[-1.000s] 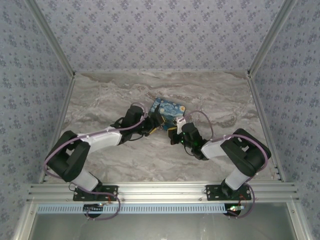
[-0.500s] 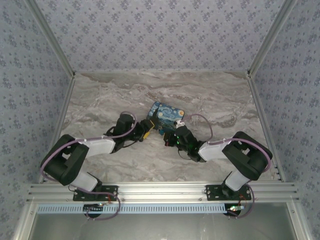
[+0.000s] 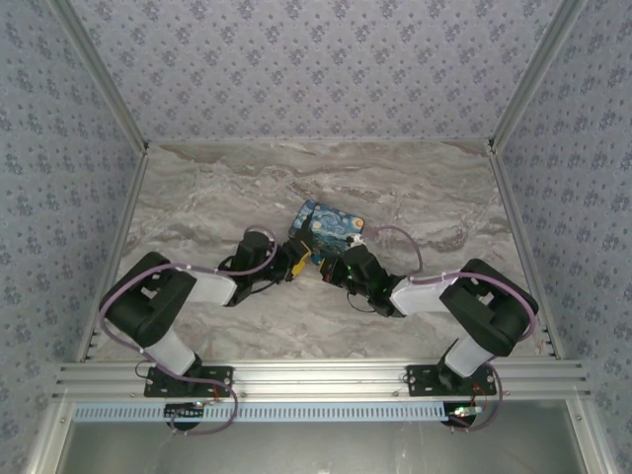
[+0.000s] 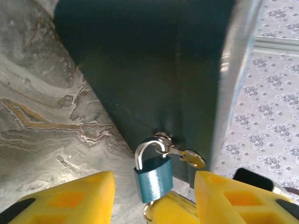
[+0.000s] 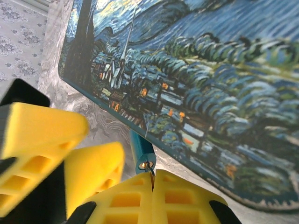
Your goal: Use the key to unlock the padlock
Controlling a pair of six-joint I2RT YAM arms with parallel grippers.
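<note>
The step in hand is getting the key into the lock. The tiny blue-bodied padlock with its thin silvery shackle (image 4: 152, 182) hangs from a small brass-coloured hasp (image 4: 189, 157) on the dark side of the rectangular box painted with blue-and-yellow swirls (image 5: 219, 84), low against the grey veined marble table (image 4: 42, 116). The right gripper (image 5: 153, 183) has its yellow fingers pressed together just under the padlock's keyhole end, pinching a thin sliver of metal (image 5: 150, 168) that I judge to be the key, its tip at or in the keyway; how deep it sits I cannot tell. The left gripper (image 4: 153, 177) stands wide apart, one yellow finger on each side of the padlock and touching neither face. The next move likely calls for the left fingers to close on the body and steady it, so the right wrist can seat the key and twist without the lock swinging on its hasp. Space is tight: both sets of fingers crowd one small spot, with the box wall just behind and the table close beneath.
</note>
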